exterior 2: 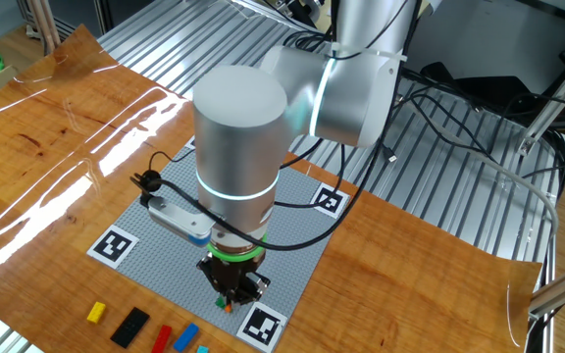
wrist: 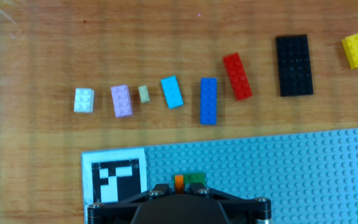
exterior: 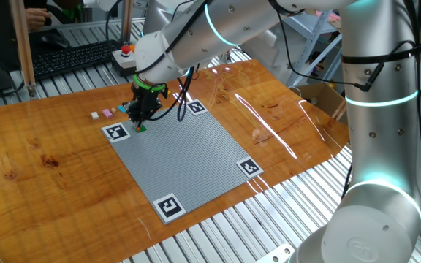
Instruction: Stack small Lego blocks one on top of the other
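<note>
1. The claw [exterior: 140, 117] points straight down over the grey baseplate [exterior: 188, 157], at the corner beside one black-and-white marker [wrist: 114, 177].
2. Its fingers are pressed nearly together. Just at their tips the hand view shows an orange brick [wrist: 179, 181] and a green brick [wrist: 195, 179] side by side on the baseplate's studs, right beside that marker; whether the fingers actually pinch either one I cannot tell, since the claw's own body hides the contact.
3. The other small Lego blocks lie in a loose row on the wooden tabletop [wrist: 36, 56], just off the baseplate's edge. Reading away from the marker's end of the row: a white brick [wrist: 83, 100], a lilac brick [wrist: 122, 101], a tiny tan piece [wrist: 143, 94], a light blue brick [wrist: 172, 92], a long blue brick [wrist: 209, 101], a red brick [wrist: 237, 76], a wide black plate [wrist: 293, 65] and a yellow brick [wrist: 357, 50].
4. None of the row's bricks touch each other or the baseplate.
</note>
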`<action>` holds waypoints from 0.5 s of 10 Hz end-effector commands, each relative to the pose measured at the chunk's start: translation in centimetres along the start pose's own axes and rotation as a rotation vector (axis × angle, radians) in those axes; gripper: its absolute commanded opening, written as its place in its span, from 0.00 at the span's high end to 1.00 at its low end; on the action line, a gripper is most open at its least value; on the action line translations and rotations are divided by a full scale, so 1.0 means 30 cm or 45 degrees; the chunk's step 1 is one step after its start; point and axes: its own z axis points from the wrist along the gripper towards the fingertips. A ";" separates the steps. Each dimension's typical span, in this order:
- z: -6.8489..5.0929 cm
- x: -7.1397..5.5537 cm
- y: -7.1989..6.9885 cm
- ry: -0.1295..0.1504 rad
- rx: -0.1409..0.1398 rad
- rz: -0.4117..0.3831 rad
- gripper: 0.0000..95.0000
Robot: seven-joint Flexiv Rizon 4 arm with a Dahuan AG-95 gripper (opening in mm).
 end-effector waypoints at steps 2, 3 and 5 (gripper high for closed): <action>0.049 -0.002 -0.004 -0.014 0.004 0.011 1.00; 0.047 -0.002 -0.002 -0.014 0.004 0.018 1.00; 0.043 -0.001 0.006 -0.013 0.011 0.018 1.00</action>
